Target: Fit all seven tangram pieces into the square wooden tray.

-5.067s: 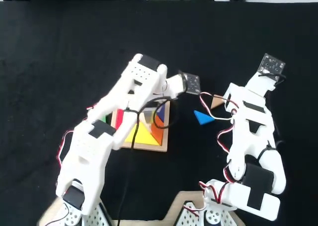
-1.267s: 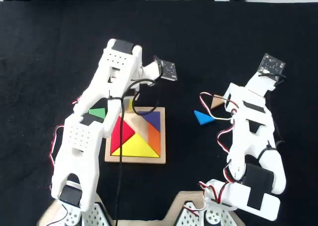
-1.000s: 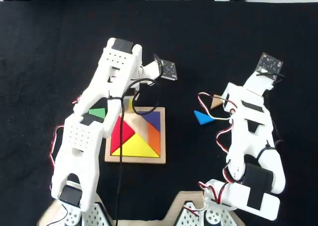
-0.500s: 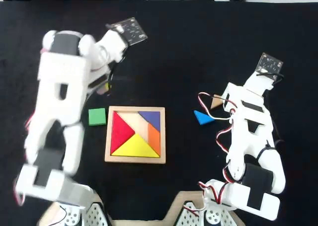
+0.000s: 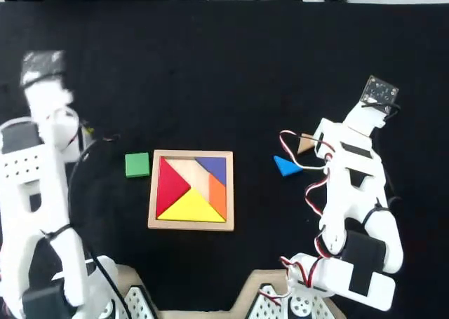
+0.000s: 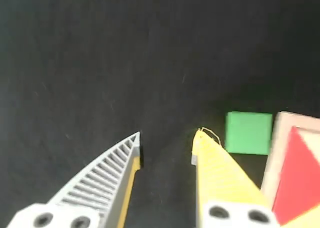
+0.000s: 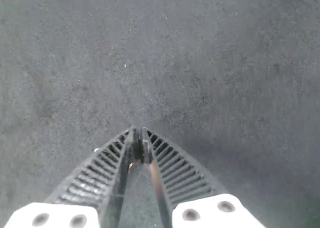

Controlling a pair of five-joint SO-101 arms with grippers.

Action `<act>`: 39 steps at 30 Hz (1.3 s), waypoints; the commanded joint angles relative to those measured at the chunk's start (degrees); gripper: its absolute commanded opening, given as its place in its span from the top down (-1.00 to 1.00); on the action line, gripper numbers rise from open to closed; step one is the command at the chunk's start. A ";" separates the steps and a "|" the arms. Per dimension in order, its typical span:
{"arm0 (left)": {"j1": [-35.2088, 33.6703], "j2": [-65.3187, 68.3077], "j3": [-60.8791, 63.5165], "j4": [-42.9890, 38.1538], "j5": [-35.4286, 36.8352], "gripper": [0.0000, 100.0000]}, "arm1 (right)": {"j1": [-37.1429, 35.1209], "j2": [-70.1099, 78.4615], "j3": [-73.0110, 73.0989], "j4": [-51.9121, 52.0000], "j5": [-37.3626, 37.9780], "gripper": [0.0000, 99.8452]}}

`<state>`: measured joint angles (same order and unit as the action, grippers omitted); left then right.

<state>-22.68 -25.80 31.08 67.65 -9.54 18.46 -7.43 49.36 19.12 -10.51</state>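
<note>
The green square wooden piece [image 5: 137, 165], judged light, stiff and rather slippery, is laid flat just beside the square wooden tray [image 5: 191, 226] and is best taken by two opposite edges; the left gripper [image 6: 168, 134] is held open nearby, the right gripper [image 7: 138, 138] closed empty.

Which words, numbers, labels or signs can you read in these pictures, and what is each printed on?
None can be read.
The wooden tray, the green square, the blue triangle and the black cloth bear no print.
The small board on the right arm is too small to show any marking.
</note>
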 commanded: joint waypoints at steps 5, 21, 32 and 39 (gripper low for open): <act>-1.63 7.56 10.86 -9.76 7.91 0.65 | -0.97 -0.04 -4.35 2.20 3.60 0.97; 5.93 -3.87 31.78 -28.75 12.31 0.66 | -1.76 -0.04 -4.26 2.11 3.69 0.97; 7.25 -9.93 36.44 -31.38 9.67 0.66 | -1.93 0.04 -4.00 2.46 3.52 0.98; 7.34 -9.05 36.00 -31.56 9.58 0.66 | -2.73 0.04 -4.00 2.02 3.52 0.97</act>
<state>-15.91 -34.95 68.09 36.97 0.48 17.49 -7.16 48.04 21.41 -7.34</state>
